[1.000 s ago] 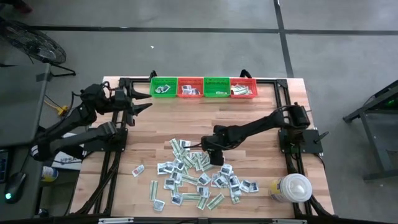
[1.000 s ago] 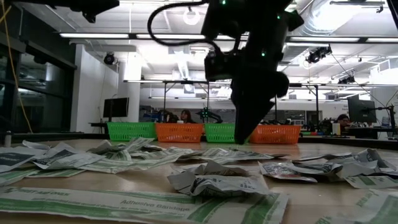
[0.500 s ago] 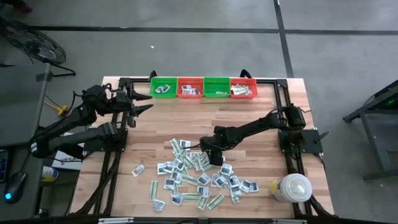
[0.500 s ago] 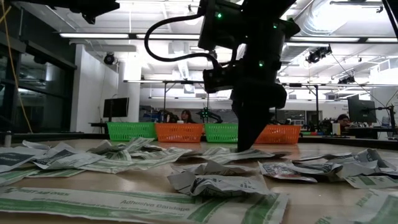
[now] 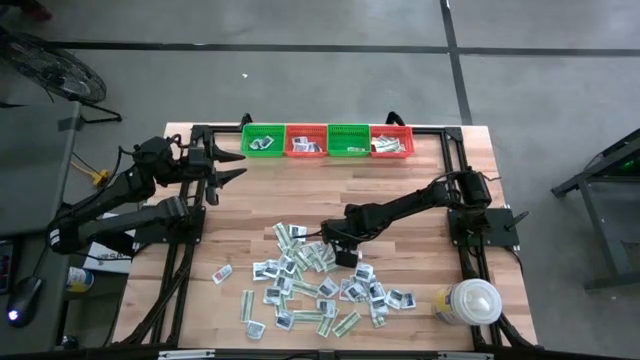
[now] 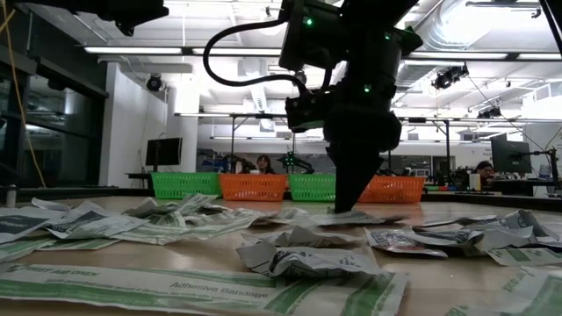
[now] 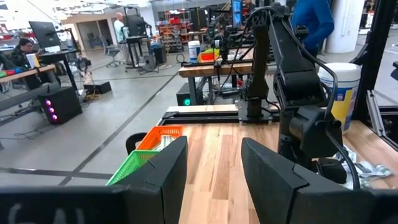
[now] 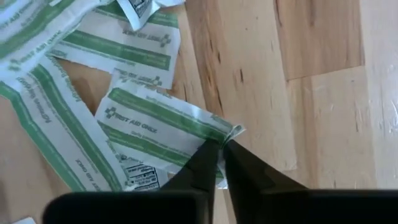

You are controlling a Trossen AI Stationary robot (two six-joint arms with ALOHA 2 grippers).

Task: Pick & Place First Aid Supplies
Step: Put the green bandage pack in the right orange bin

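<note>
The first aid supplies lie as a loose pile of small white and pale-green packets [image 5: 315, 285] on the wooden table's near middle. My right gripper [image 5: 344, 254] stands at the pile's far edge with its fingertips [image 8: 221, 144] shut on a green-striped packet [image 8: 155, 130]; it also shows in the low view [image 6: 345, 209]. My left gripper [image 5: 238, 164] is open and empty, held above the table's far left near the baskets; its two fingers [image 7: 213, 149] stand apart. My right gripper pinches the green-striped packet at its edge, by a corner [image 8: 231, 131], between its two fingertips. The fingers come from above, pointing down. The edge is crumpled at the fingertips, and the rest of the packet lies flat on the table among the others.
Four small baskets stand in a row at the far edge: green [image 5: 262, 141], red [image 5: 305, 141], green [image 5: 348, 140], red [image 5: 391, 141], each with some packets. A big white round lidded container [image 5: 472, 302] stands at the near right. Bare wood lies between pile and baskets.
My right gripper has gone down onto the far edge of the pile. My left arm has kept still.
</note>
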